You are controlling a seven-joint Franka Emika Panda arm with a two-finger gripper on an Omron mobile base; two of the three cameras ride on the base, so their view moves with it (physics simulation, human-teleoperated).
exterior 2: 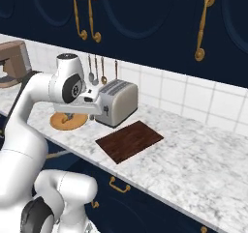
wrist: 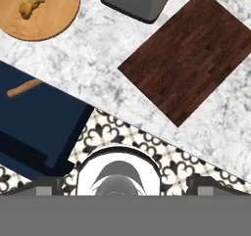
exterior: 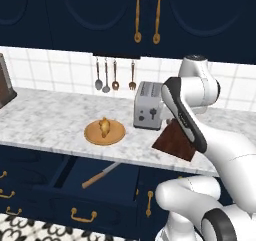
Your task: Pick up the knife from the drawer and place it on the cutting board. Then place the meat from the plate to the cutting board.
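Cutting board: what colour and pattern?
Dark reddish-brown with plank-like wood grain; the cutting board shows best in the hand view.

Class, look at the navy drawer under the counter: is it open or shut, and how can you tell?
Open. The drawer is pulled out from the cabinet front below the marble counter, and the knife lies exposed inside it.

Counter [exterior: 45,120] was white marble with grey veining, running along a wall of white square tiles [exterior 2: 193,99]. Upper cabinets [exterior: 75,15] were navy with long brass handles [exterior: 138,14] — lower fronts matched, with smaller brass pulls [exterior: 83,216]. Floor [wrist: 122,132] was tiled in a black-and-white ornamental pattern. Lighting was even — no strong shadows.
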